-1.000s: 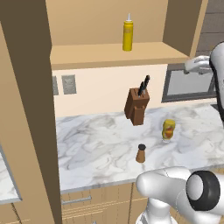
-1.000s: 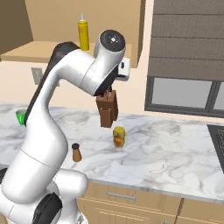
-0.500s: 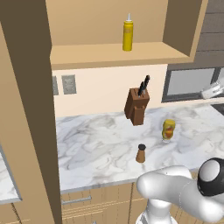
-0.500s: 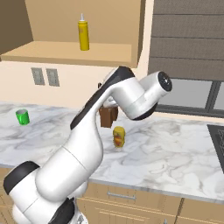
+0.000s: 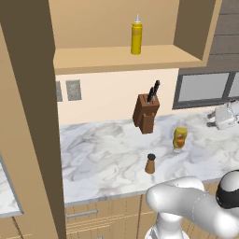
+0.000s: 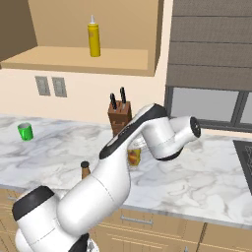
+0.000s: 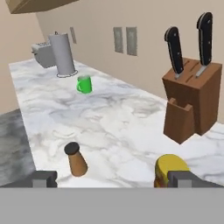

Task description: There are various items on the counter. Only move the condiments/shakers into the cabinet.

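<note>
Swung down from shelf height, open hand (image 7: pixel 113 179) faces veined marble counter (image 7: pixel 118 127), round-capped shaker (image 7: pixel 75 159) and yellow jar (image 7: pixel 168 168).

No readable text, labels, brands, numbers or signs anywhere. Jar (image 5: pixel 180 138) front shows dark blurred patch, too small to read.

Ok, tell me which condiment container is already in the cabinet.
The tall yellow squeeze bottle stands on the cabinet shelf. The yellow-orange jar and brown shaker sit on the counter.
</note>
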